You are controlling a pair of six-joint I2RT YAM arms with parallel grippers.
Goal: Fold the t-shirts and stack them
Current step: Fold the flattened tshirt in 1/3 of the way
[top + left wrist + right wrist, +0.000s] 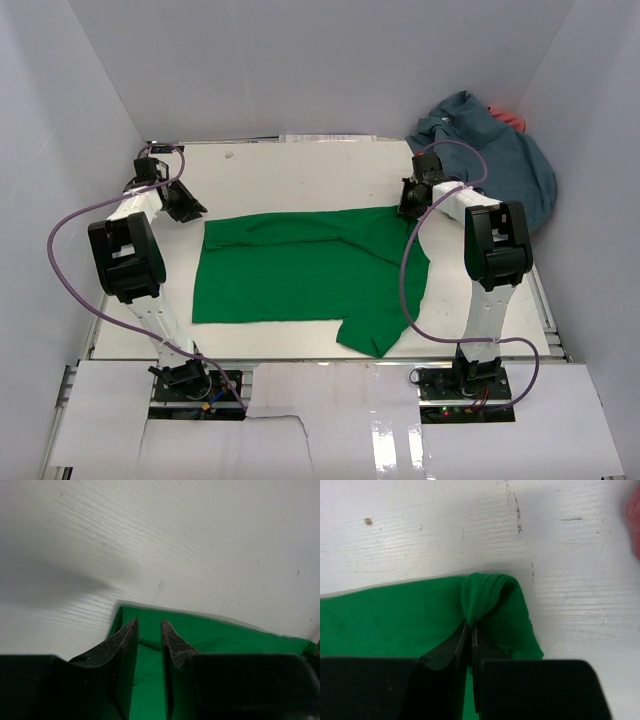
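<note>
Three t-shirts, one in work.

Green t-shirt (pixel 300 270) — centre of the top view, lying mostly flat on the white table (pixel 300 165), creased, with one part reaching toward the lower right. Thin, light, limp cloth. Judged to drape and slide easily on the smooth top and to hold no shape of its own, so it is best taken by hem or corner, both ends lifted together.

Blue-grey t-shirt (pixel 505 165) — crumpled heap at the upper right of the frame, the coral red t-shirt (pixel 510 118) showing just behind it. Both unfolded.

Right gripper (pixel 470 629) — at the green shirt's upper right edge, jaws pressed together on a bunched fold of stitched hem.

Left gripper (pixel 149 625) — over the upper left corner, jaws a narrow gap apart. Cloth is visible beneath them, with nothing clamped as far as the wrist view shows.
</note>
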